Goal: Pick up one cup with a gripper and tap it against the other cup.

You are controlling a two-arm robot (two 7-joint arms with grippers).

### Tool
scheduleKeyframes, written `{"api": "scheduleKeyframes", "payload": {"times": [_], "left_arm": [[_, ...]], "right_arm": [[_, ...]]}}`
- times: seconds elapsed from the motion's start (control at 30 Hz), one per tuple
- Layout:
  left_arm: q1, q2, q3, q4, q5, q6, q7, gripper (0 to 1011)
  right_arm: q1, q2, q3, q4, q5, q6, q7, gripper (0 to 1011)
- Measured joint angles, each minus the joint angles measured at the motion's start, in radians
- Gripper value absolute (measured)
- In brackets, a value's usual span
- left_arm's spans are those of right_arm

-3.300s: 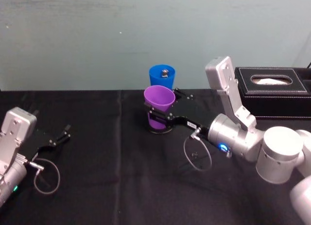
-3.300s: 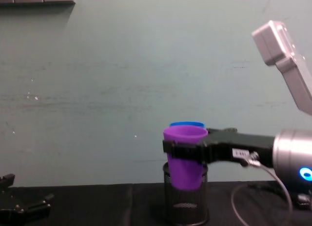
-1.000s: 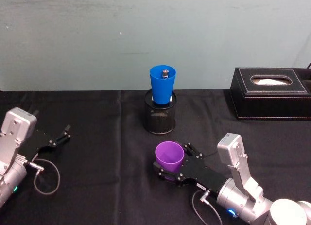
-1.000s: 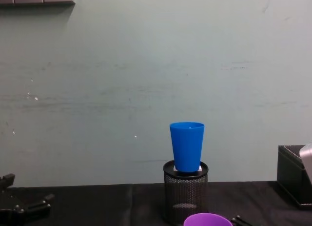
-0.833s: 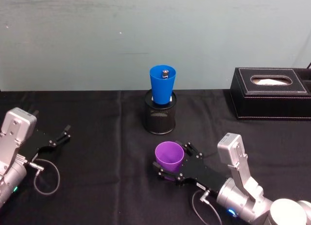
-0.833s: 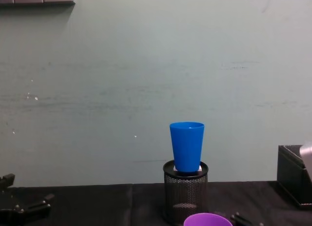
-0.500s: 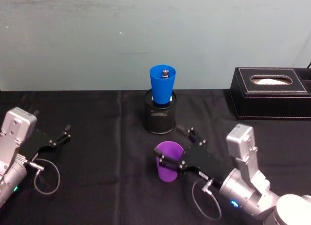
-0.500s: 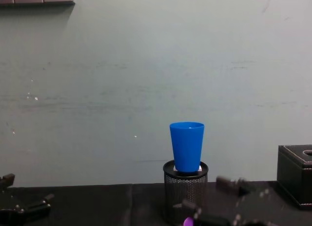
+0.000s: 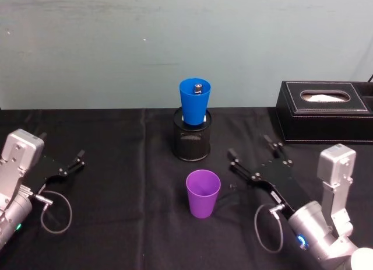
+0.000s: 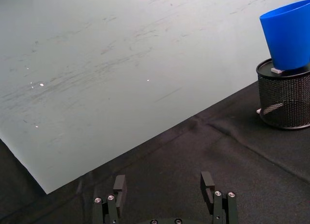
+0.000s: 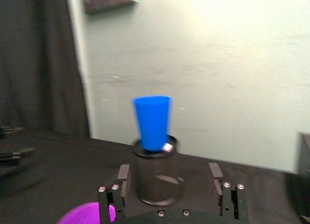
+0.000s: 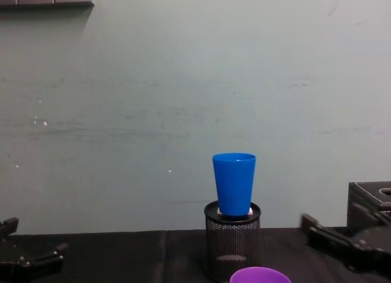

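From the head view, the plain purple plastic tumbler [image 9: 203, 193] stands upright on the black cloth-covered table [image 9: 128, 223], mouth up, on its own with nothing touching it. Behind it, the bright blue plastic tumbler [image 9: 194, 101] sits upright on the black wire-mesh pen holder [image 9: 192, 141], with a small metallic object visible inside its mouth. The right claw [image 9: 250, 156], black and flat-jawed on a silver arm with a blue-lit ring, lies to the right of the purple tumbler, apart from it, its jaws spread wide and holding nothing. The left claw [image 9: 79, 158] rests near the table's left edge, well apart from both cups, its jaws parted. A black tissue box [image 9: 326, 109] sits at the back right.

From the chest view, the blue tumbler [image 12: 234, 183] stands on the mesh holder [image 12: 232, 240] against the pale green wall [image 12: 183, 81]. The purple tumbler's rim [image 12: 259, 274] shows at the bottom edge, in front of the holder. The right claw [image 12: 333, 234] enters low on the right, clear of both cups.

From the left wrist view, the left claw [image 10: 164, 183] has its jaws apart and empty; the blue tumbler [image 10: 286, 35] and holder [image 10: 285, 100] stand far off.

From the right wrist view, the right claw [image 11: 169, 178] has its jaws wide and empty, with the blue tumbler [image 11: 152, 122] on its holder [image 11: 157, 178] beyond and a part of the purple tumbler [image 11: 82, 213] beside one jaw.
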Motion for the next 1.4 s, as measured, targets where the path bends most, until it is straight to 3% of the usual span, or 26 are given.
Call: {"api": "scheduleKeyframes", "payload": {"times": [0.27,0.6,1.4], "left_arm": [[0.0,0.0,0.0,0.0,0.0,0.0,0.0,1000],[0.0,0.0,0.0,0.0,0.0,0.0,0.0,1000],[0.0,0.0,0.0,0.0,0.0,0.0,0.0,1000]], "right_arm": [[-0.021,-0.032,0.037,0.032,-0.056,0.036,-0.088,1004],[-0.027,-0.05,0.049,0.056,-0.099,0.03,-0.093,1004],[-0.026,-0.051,0.05,0.056,-0.097,0.033,-0.094,1004]]}}
